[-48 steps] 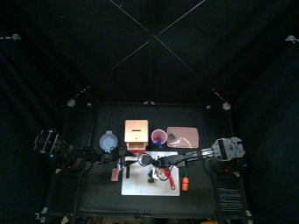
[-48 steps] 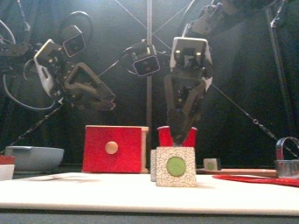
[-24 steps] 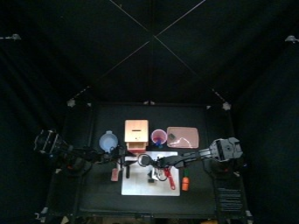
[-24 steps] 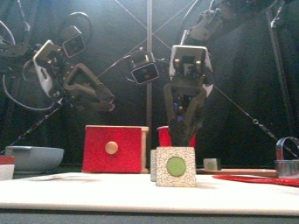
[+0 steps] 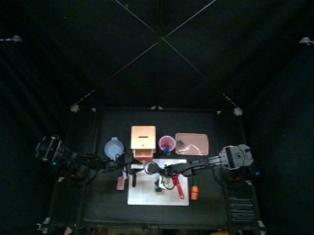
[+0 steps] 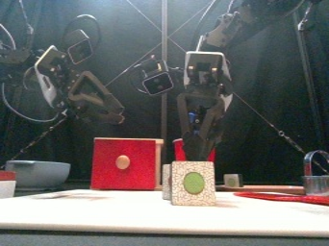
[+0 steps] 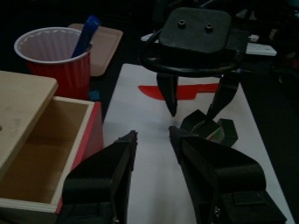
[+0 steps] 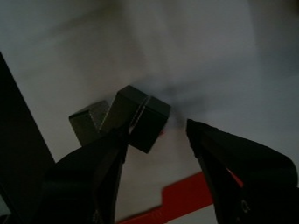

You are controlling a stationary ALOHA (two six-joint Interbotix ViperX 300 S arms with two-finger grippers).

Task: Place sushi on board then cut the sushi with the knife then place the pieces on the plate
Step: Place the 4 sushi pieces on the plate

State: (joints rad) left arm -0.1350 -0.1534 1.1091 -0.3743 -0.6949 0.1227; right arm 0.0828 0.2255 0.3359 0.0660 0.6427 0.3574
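The sushi roll stands on the white board, dark green blocks with a pale speckled end and green centre. My right gripper hangs open just above it, jaws on either side of its end and not touching. In the right wrist view only the end sushi block sits between those open jaws. A red knife lies on the board to the right of the roll. My left gripper is open and holds nothing, left of the board, facing the sushi. The blue knife stands in the red cup. Behind the board at the right lies the pink tray.
A wooden box with a red drawer front stands behind the left part of the board, close to the left gripper. The blue-grey bowl is at the far left. A metal cutter stands at the right by the tray.
My right gripper has lowered a little toward the sushi, which stays put on the board. The left arm has hardly moved.
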